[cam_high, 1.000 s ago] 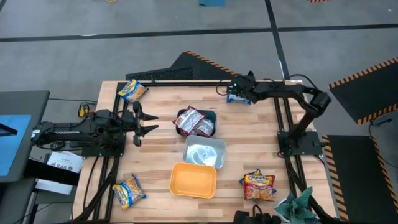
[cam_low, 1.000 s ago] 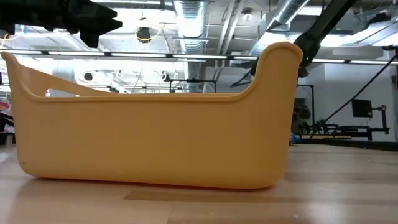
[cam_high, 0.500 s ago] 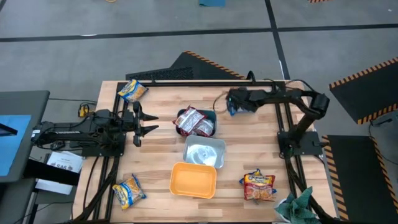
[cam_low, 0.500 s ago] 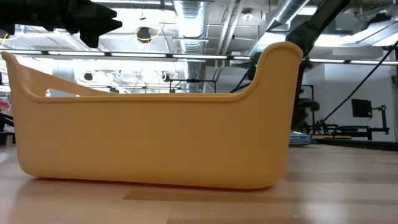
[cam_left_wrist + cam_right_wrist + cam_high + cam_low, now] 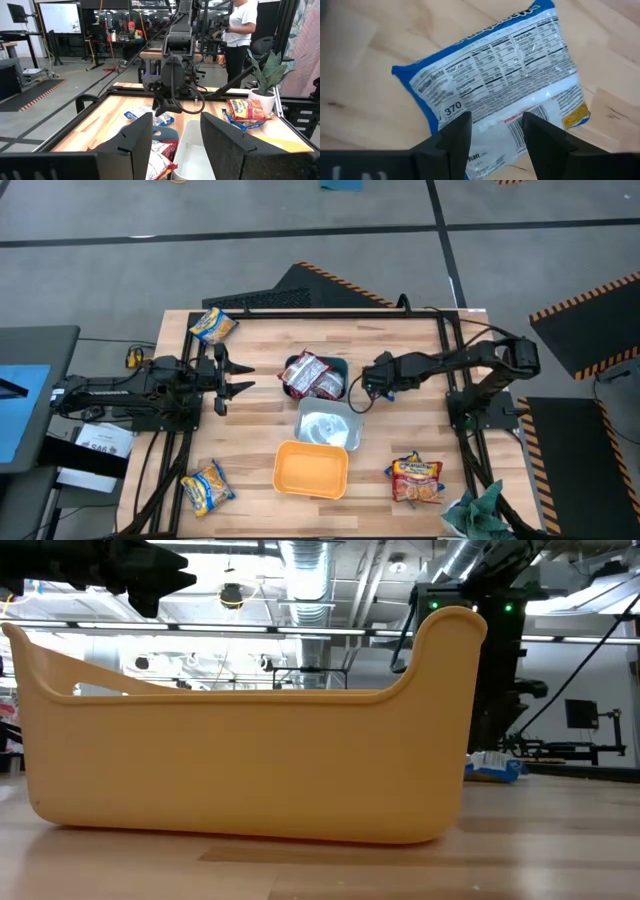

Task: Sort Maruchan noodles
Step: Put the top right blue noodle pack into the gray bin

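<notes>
My right gripper (image 5: 372,383) sits low beside the teal tub (image 5: 343,369), part open over a blue-white noodle packet (image 5: 495,75). That packet also shows in the low view (image 5: 490,768) and under the right gripper in the left wrist view (image 5: 146,116). Red-silver packets (image 5: 313,375) lie in the teal tub. Blue-yellow packets lie flat at the far left corner (image 5: 212,325) and the near left corner (image 5: 207,486). Red-yellow packets (image 5: 415,479) lie near right. My left gripper (image 5: 240,375) waits open at the table's left, its fingers (image 5: 135,137) holding nothing. My right gripper holds its two fingers apart over the blue-white packet at one long edge by the barcode (image 5: 506,131). The fingers come from above, pointing down. The packet lies printed back up on the wood.
A pale-blue tub (image 5: 352,420) and an orange tub (image 5: 311,488) stand in a row nearer than the teal one. In the low view the orange tub (image 5: 240,760) fills the foreground. A dark green potted plant stands at the near right corner. People stand beyond the table (image 5: 239,30).
My right gripper has moved the blue-white packet from the table's far right corner toward the near edge. It now sits next to the teal tub. The packet has come into the low view.
</notes>
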`<state>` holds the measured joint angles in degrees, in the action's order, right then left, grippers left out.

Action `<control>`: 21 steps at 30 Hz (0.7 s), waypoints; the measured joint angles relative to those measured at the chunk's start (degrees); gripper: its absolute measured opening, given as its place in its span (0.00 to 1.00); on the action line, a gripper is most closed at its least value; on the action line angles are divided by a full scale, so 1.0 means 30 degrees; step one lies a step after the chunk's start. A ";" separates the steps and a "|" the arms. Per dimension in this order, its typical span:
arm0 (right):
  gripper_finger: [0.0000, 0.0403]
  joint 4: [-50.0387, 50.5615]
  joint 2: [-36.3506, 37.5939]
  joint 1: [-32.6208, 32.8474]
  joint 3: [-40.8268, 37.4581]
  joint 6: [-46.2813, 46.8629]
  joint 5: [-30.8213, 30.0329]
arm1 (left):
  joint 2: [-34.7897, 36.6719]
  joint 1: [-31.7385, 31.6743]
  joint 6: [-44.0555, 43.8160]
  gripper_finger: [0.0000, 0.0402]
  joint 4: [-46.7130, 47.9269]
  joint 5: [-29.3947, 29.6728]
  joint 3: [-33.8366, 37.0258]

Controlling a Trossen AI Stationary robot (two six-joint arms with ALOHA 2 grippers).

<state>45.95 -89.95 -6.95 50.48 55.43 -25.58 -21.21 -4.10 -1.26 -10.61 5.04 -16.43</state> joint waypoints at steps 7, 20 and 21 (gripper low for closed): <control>0.49 0.1976 0.0199 -0.0941 0.0006 0.3930 -0.0159 | 0.0003 0.0000 -0.0364 0.38 -0.0002 0.0007 -0.0007; 0.49 -0.0836 -0.0100 -0.0296 -0.1354 1.3035 -0.3035 | 0.0006 0.0000 -0.0523 0.38 0.0005 -0.0668 -0.0007; 0.49 -0.1119 -0.0089 -0.0296 -0.1550 1.3473 -0.3133 | 0.0006 -0.0003 -0.0523 0.38 0.0005 -0.0743 -0.0007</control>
<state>42.59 -90.22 -7.84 45.83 95.85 -34.97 -21.19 -4.11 -2.83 -10.59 2.81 -16.45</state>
